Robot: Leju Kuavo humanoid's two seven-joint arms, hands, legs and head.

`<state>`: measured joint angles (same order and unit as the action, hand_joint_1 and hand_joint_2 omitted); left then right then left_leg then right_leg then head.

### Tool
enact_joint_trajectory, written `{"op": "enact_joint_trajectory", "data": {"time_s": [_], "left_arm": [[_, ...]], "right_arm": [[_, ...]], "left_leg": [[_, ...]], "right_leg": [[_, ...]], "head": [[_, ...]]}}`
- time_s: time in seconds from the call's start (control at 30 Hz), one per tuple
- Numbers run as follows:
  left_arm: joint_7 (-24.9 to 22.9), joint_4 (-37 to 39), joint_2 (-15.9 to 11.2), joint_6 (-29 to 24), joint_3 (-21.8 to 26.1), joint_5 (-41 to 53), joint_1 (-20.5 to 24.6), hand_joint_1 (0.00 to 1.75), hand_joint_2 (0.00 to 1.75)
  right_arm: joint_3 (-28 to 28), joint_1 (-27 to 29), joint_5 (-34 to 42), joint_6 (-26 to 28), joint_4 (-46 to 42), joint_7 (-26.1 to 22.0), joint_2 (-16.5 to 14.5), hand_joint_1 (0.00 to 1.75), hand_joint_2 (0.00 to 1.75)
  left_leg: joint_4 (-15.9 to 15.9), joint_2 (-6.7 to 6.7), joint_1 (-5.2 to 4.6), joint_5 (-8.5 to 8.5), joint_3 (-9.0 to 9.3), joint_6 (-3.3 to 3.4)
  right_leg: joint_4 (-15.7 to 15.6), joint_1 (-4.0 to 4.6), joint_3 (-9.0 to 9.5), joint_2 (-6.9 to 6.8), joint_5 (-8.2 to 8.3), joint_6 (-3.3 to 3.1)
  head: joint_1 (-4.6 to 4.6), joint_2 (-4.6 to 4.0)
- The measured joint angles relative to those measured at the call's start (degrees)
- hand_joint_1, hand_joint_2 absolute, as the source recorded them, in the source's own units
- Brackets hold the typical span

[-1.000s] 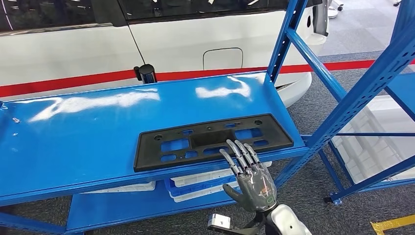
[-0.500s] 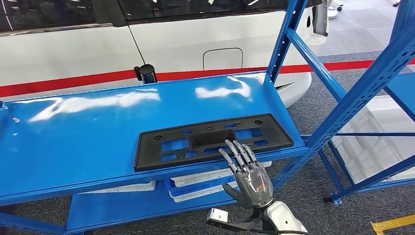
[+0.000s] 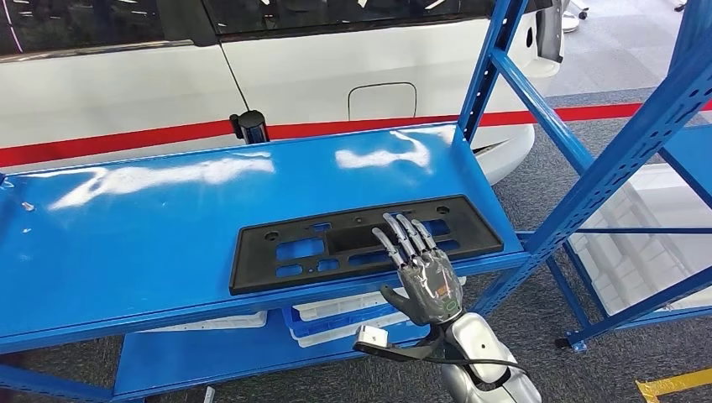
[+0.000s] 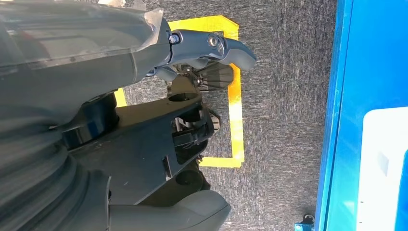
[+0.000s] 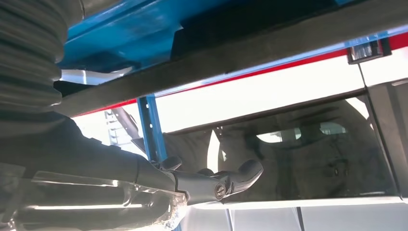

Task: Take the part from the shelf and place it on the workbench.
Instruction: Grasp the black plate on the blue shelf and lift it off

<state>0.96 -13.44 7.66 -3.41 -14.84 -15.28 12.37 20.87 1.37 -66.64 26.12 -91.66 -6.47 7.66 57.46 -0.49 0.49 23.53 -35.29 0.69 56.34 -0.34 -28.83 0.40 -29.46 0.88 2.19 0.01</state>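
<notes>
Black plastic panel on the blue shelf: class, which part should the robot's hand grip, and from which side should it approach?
Probably the near long edge of the black plastic panel, approached from the shelf's open front. It lies flat, close to the front lip, where the right hand already reaches over it with spread fingers.

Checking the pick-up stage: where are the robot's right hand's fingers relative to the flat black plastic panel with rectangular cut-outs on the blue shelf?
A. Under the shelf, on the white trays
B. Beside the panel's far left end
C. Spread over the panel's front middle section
C: in the head view the right hand reaches over the shelf edge, fingers spread over the flat black plastic panel near its front middle.
</notes>
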Motion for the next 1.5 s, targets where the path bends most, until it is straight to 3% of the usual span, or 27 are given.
{"op": "enact_joint_trajectory", "data": {"time_s": [0.5, 0.8, 1.5], "left_arm": [[-1.2, 0.0, 0.9, 0.7, 0.0, 1.2, 0.9, 0.0, 1.75], [0.8, 0.0, 0.5, 2.2, -0.1, 2.2, 0.3, 0.0, 1.75], [1.7, 0.0, -0.4, 3.0, -0.1, 2.6, -0.9, 0.0, 1.75]], "right_arm": [[-0.5, -0.6, 0.0, 0.5, 0.9, 1.1, -0.1, 0.0, 1.75], [-1.2, 0.6, -0.7, 0.5, 0.9, 2.1, -0.1, 0.0, 1.75], [-2.1, -3.4, -0.8, 0.1, 4.0, 2.3, -0.2, 0.0, 1.75]], "left_leg": [[0.0, 0.0, 0.01, 0.0, 0.03, 0.0], [0.0, 0.01, 0.01, 0.01, 0.02, -0.01], [0.0, 0.0, 0.0, 0.01, 0.03, 0.0]], "right_leg": [[0.0, 0.0, 0.0, 0.0, 0.0, 0.0], [0.0, 0.01, 0.01, 0.0, 0.0, 0.0], [0.0, 0.01, 0.05, 0.0, 0.0, 0.0]], "head": [[0.0, -0.01], [0.0, 0.0], [0.0, -0.01]]}}
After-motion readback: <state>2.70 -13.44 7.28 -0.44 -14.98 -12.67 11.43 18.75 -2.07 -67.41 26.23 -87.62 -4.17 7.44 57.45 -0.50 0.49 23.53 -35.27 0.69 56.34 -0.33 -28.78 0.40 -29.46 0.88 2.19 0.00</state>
